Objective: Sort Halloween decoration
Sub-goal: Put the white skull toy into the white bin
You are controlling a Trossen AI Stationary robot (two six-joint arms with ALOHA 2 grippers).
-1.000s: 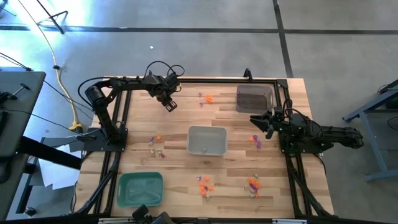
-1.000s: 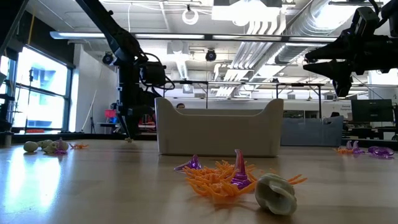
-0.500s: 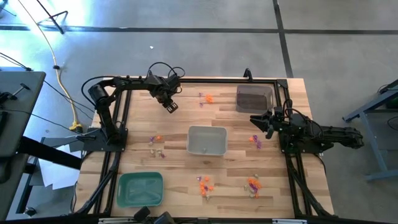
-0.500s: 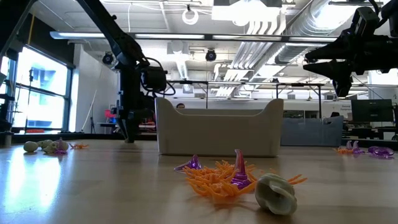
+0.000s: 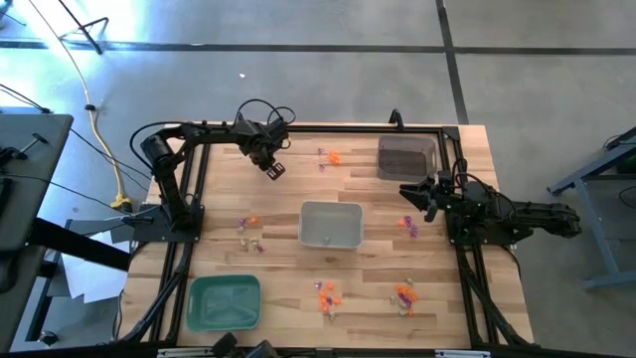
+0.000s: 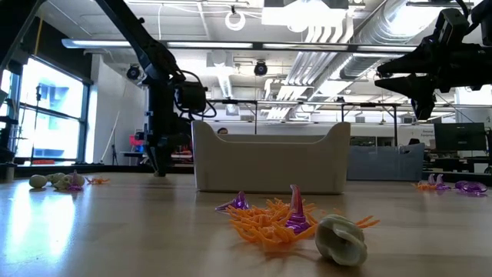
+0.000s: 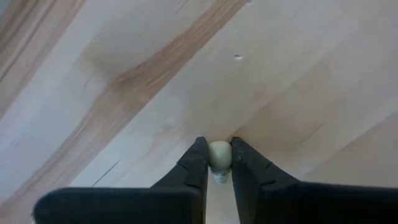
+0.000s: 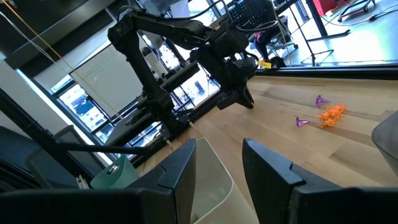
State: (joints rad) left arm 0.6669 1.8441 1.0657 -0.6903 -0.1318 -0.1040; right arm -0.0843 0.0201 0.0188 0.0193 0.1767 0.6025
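Note:
The Halloween decoration lies in small orange, purple and pale heaps on the wooden table: far middle, left, right and two near ones. My left gripper points down at the table's far left, its tips at the table top, shut on a pale whitish trinket. My right gripper waits level and open at the right edge, holding nothing. My left gripper pinches the small pale trinket between the free ends of its two fingers, one finger on each side. The fingers come from above, pointing down. The trinket sits right at the wooden table top; whether it still rests there, I cannot tell.
A pale grey tray stands mid-table, a dark tray at the far right, a green tray at the near left. In the low view an orange and purple heap with a pale trinket lies before the grey tray.
My left gripper has sunk a little toward the table at the far left, still pointing down. The right arm has kept still.

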